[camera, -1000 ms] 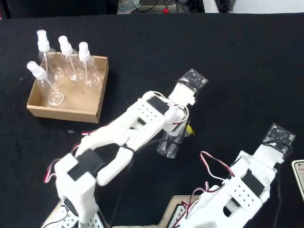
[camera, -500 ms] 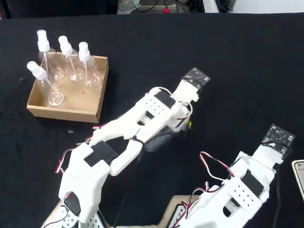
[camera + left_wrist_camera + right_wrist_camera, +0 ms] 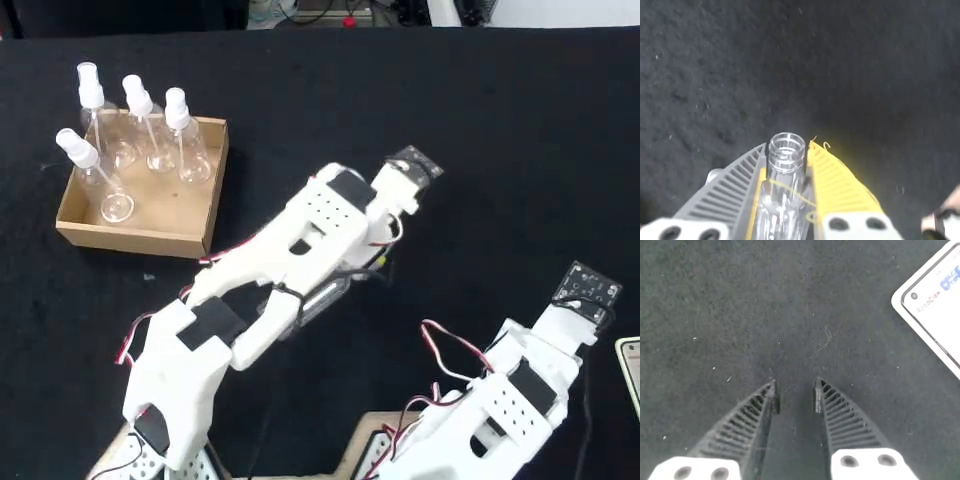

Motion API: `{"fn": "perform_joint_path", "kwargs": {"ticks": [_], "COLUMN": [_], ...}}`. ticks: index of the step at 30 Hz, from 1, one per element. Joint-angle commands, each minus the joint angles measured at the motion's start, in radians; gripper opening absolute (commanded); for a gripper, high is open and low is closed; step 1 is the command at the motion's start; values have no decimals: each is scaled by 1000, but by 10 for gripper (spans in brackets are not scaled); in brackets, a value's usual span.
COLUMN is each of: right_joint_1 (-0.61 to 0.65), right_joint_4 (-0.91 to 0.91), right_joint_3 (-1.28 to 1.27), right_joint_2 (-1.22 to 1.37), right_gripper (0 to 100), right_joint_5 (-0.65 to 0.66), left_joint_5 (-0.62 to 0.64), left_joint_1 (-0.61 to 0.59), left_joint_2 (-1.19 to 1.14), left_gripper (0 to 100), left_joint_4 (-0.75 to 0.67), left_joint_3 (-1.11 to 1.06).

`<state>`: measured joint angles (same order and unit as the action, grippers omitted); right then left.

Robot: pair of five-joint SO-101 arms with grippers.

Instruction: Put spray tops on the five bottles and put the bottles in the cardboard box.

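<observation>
The left gripper [image 3: 787,146] is clamped on a clear bottle [image 3: 786,155] just below its neck, grey finger on one side and yellow finger on the other. The left wrist view looks straight down onto the threaded mouth, which is open and carries no spray top, with black bench [image 3: 865,60] beyond it. From the high view the white left arm [image 3: 300,240] covers most of this; the bottle [image 3: 325,293] shows as a slanted clear shape under the arm near the middle of the bench [image 3: 500,150], and whether it touches the cloth cannot be told.

The high view also takes in the cardboard box [image 3: 135,238] at the far left of the bench, well apart from the held bottle. Four capped bottles [image 3: 150,140] stand upright inside it, each with a white spray top, three along the far wall and one nearer the left wall.

The right arm [image 3: 520,390] sits at the near right of the bench. Its wrist view shows the right gripper [image 3: 795,390] low over bare cloth, fingers slightly parted with nothing between them. A phone [image 3: 935,305] lies flat beside it, screen lit; the high view catches its corner [image 3: 630,365] at the right edge.
</observation>
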<state>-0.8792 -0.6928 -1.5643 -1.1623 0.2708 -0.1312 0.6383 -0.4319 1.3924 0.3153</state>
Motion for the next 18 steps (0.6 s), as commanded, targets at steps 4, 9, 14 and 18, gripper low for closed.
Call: {"fn": "perform_joint_path", "kwargs": {"ticks": [4, 9, 14, 18], "right_joint_1": [-15, -15, -15, -15], "right_joint_4": [-2, 0, 0, 6], "right_joint_3": [2, 2, 2, 2], "right_joint_2": [-24, -24, -24, -24], "right_gripper": [119, 119, 119, 119], "right_joint_5": [12, 12, 12, 12], "left_joint_5": [-80, -97, -126, -123], "left_joint_1": [-51, -102, -107, -134], "left_joint_2": [23, 54, 196, 348], "left_gripper": [109, 109, 109, 110], "left_joint_4": [322, 367, 365, 319], "left_joint_3": [228, 214, 74, -91]}}
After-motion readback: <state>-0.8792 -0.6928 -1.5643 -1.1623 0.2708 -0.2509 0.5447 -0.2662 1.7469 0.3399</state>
